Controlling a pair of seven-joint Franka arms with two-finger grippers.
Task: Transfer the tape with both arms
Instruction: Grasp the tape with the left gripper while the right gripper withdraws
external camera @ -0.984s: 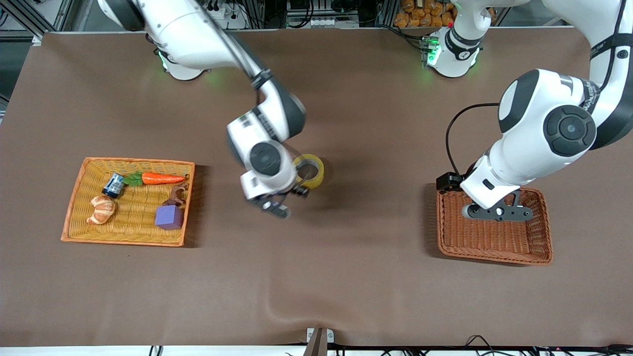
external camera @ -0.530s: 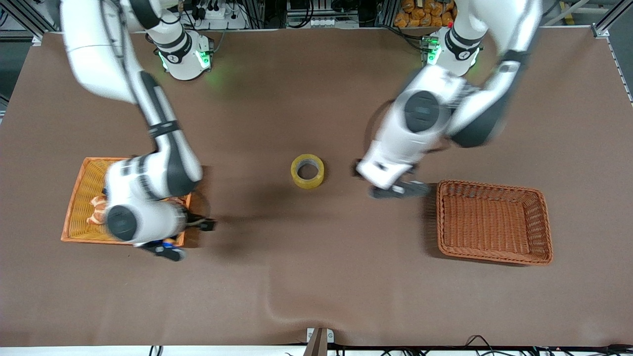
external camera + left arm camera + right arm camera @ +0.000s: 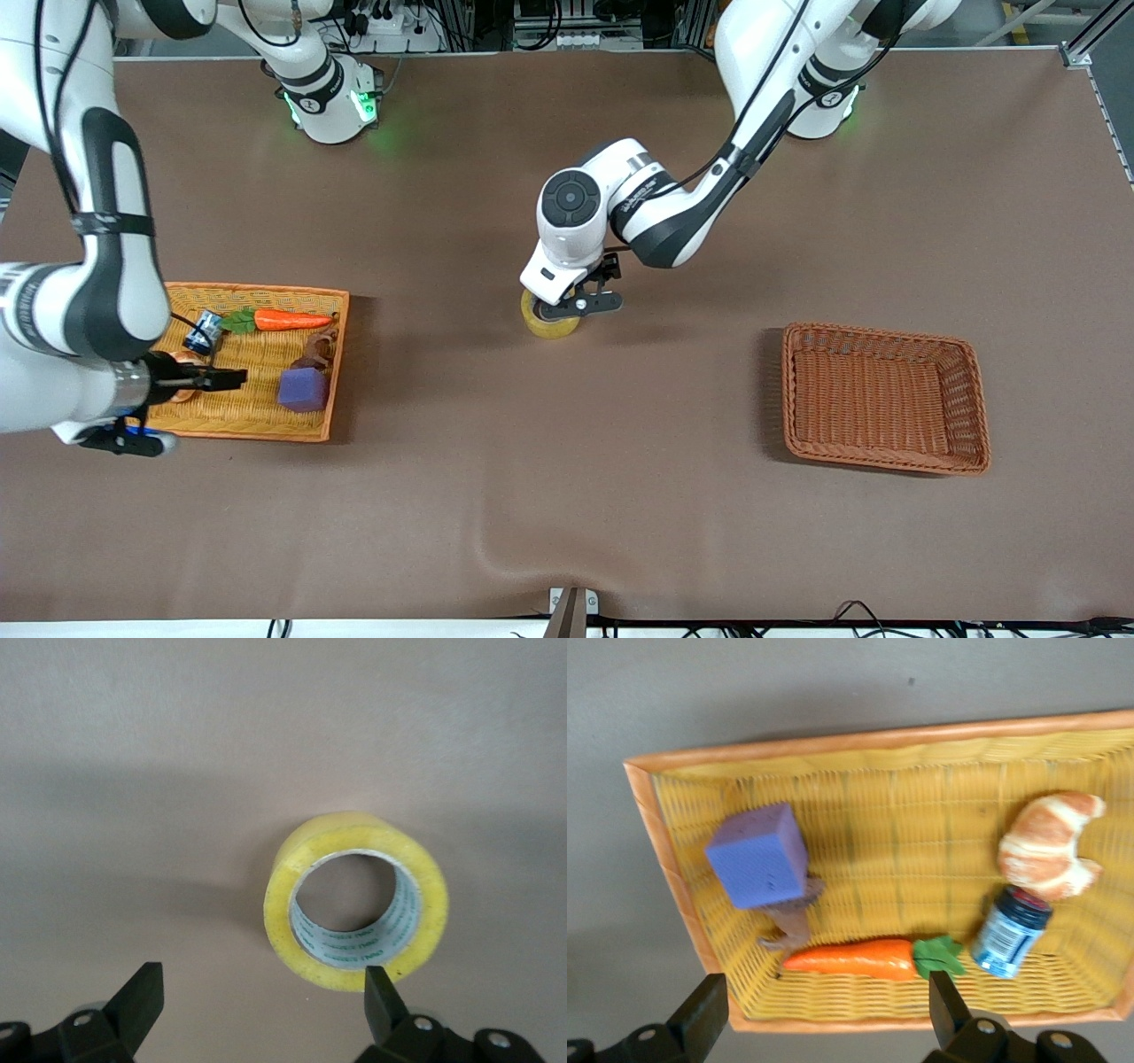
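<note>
both arms have moved across: left gripper (image 3: 580,306) now over the tape (image 3: 551,322); right gripper (image 3: 133,409) back over the yellow basket (image 3: 330,365)
tape lies mid-table, unheld; both sets of jaws spread, empty; one left finger (image 3: 383,992) sits at the rim, so an off-centre descent could knock the roll away

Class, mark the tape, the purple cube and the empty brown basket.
tape (image 3: 354,826): left wrist view, yellow outer band.
purple cube (image 3: 755,855): right wrist view, top face.
brown basket (image 3: 886,465): front view, rim nearest the camera.
</note>
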